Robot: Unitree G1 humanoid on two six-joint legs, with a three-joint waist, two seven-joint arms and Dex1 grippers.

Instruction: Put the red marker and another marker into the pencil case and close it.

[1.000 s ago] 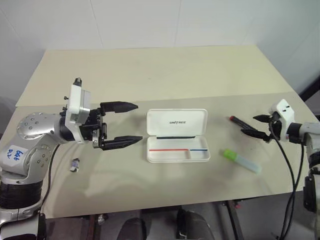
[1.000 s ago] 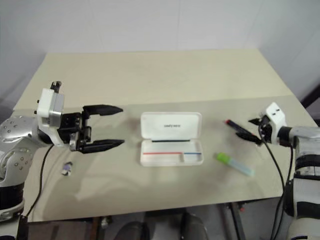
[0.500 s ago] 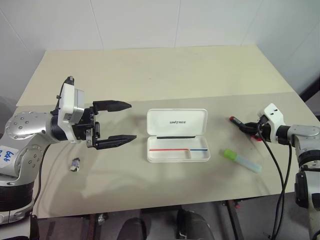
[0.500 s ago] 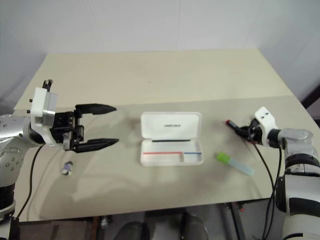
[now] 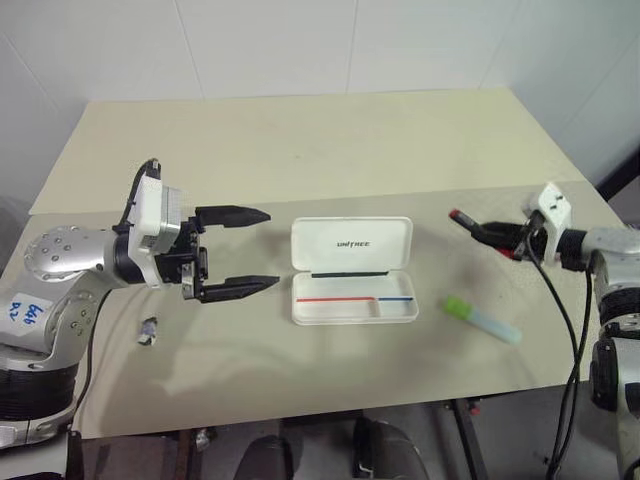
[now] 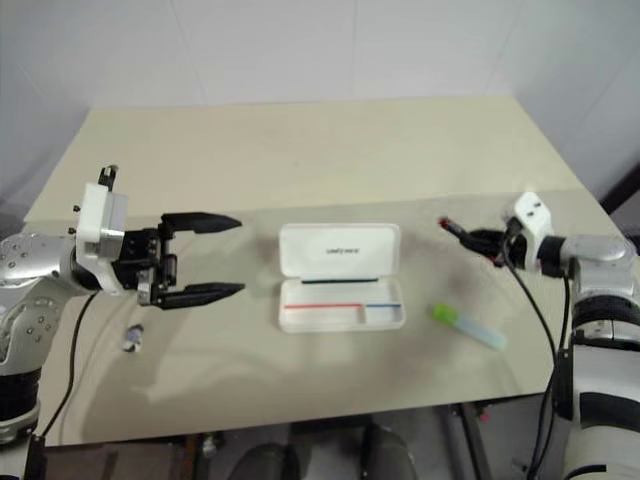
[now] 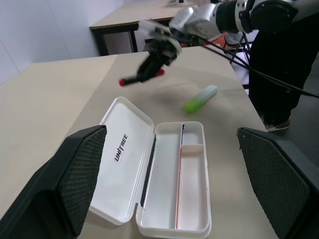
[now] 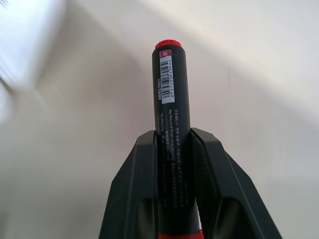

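The red marker [image 5: 478, 227] is pinched between the two black fingers of the right gripper [image 5: 508, 238] and held clear of the table [image 5: 300, 150], its red end pointing toward the pencil case. In the right wrist view the fingers [image 8: 137, 199] press against both sides of the marker's dark barrel, with the red tip and a barcode label sticking out beyond them.

The pencil case [image 5: 352, 270] lies open near the middle of the table, at about 9 o'clock from the held marker. Its lid, with the dark "UNITREE" lettering, is folded back flat at 12 o'clock of the tray, and the tray shows a red line and a blue line. Nothing lies in the tray.

The green-capped marker [image 5: 483, 320] rests on the table at roughly 4 o'clock from the case, well apart from it and at about 6 o'clock from the right gripper, its lime cap turned toward the case.

The left gripper [image 5: 255, 250] hovers at 9 o'clock from the case, close to it but not touching, its fingers spread wide and pointing at the case. A small crumpled scrap [image 5: 150, 329] lies on the table at about 7 o'clock from that gripper.
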